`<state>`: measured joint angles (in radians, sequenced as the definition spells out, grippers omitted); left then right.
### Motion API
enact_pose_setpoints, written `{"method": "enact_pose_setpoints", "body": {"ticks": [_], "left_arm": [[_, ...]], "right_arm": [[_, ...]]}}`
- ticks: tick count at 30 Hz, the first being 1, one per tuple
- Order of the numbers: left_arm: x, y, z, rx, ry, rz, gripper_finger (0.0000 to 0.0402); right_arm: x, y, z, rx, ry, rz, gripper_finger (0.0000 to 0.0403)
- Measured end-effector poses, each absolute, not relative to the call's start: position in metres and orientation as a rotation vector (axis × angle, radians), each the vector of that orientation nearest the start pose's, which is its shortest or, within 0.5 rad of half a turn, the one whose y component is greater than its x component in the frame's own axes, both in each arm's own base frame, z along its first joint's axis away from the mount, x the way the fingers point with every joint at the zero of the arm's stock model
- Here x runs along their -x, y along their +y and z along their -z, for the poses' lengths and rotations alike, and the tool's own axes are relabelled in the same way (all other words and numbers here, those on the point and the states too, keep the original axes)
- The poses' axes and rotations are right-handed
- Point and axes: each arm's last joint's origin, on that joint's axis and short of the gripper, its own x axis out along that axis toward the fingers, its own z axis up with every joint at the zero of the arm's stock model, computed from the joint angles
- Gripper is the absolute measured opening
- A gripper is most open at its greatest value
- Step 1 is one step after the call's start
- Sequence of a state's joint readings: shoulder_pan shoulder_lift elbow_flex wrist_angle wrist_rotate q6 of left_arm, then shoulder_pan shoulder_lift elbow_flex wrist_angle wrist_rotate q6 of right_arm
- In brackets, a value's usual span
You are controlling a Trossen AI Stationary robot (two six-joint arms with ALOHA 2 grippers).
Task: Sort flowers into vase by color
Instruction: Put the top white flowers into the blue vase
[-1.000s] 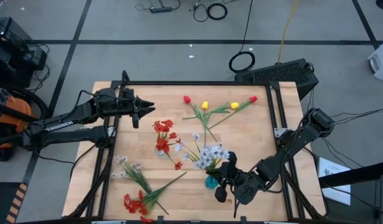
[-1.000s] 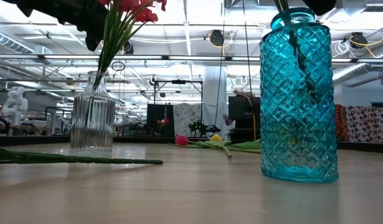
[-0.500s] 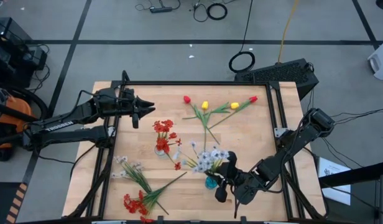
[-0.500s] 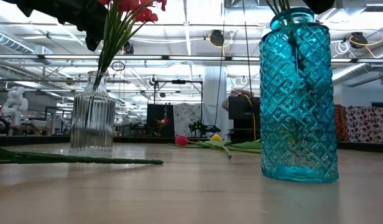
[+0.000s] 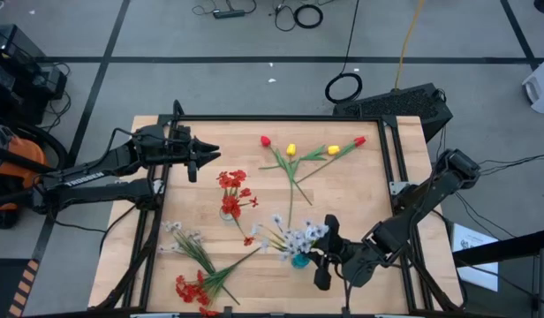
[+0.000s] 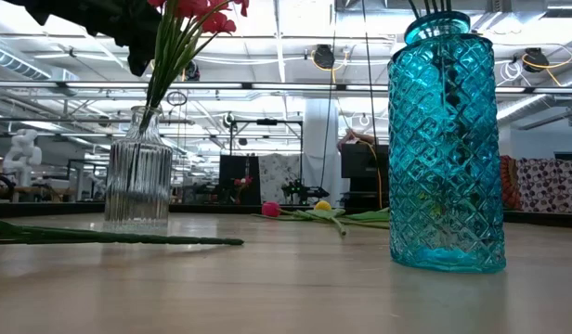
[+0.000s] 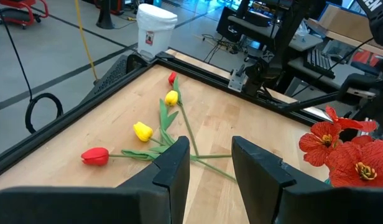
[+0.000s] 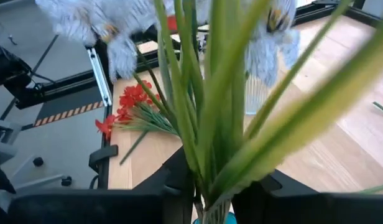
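We see the white spray standing in the blue vase near the counter's front edge. The right wrist view alone shows its green stalks between the right gripper's parted jaws. The left gripper, jaws open and empty, hovers behind and to the left of the red blossoms in the clear vase.

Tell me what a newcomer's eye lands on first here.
Probably the blue vase, towering at the right of the low view, with the white blossom spray standing in it beside the right gripper near the table's front edge. Next, the red blossoms in the clear vase mid-table, and the tulips lying at the back.
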<state>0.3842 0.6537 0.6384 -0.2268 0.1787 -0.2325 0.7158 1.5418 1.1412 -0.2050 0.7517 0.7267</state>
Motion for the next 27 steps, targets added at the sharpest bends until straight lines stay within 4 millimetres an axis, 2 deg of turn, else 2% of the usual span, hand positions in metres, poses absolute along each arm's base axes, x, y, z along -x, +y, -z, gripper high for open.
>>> {"method": "enact_pose_setpoints", "body": {"ticks": [8, 14, 21, 27], "left_arm": [[-0.141, 0.051, -0.297, 0.297, 0.209, -0.231, 0.0125], [-0.141, 0.051, -0.297, 0.296, 0.209, -0.231, 0.0125], [-0.141, 0.051, -0.297, 0.296, 0.209, -0.231, 0.0125], [-0.141, 0.051, -0.297, 0.294, 0.209, -0.231, 0.0125]], "right_arm": [[-0.257, 0.198, -0.29, -0.313, 0.406, 0.164, 0.0075], [-0.243, 0.189, -0.305, -0.366, 0.454, 0.086, 0.0075], [-0.224, 0.173, -0.321, -0.448, 0.499, 0.09, 0.0075], [-0.216, 0.166, -0.335, -0.474, 0.447, 0.067, 0.0075]]}}
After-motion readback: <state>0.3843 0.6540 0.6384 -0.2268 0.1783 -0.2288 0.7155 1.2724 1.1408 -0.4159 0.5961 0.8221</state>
